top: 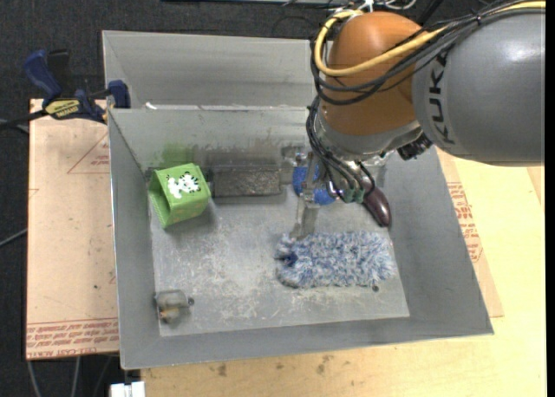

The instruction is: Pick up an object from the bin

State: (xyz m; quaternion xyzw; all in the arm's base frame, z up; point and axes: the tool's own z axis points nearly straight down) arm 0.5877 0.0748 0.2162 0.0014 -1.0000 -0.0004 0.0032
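The grey arm [490, 83] reaches in from the right, orange-covered wrist [373, 66] holding the end effector [303, 224] downward.

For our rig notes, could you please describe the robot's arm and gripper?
The arm is thick, rounded and grey, with black KUKA lettering. An orange dome covers its wrist, yellow and black cables looped over it. The gripper is slim metal with blue parts.
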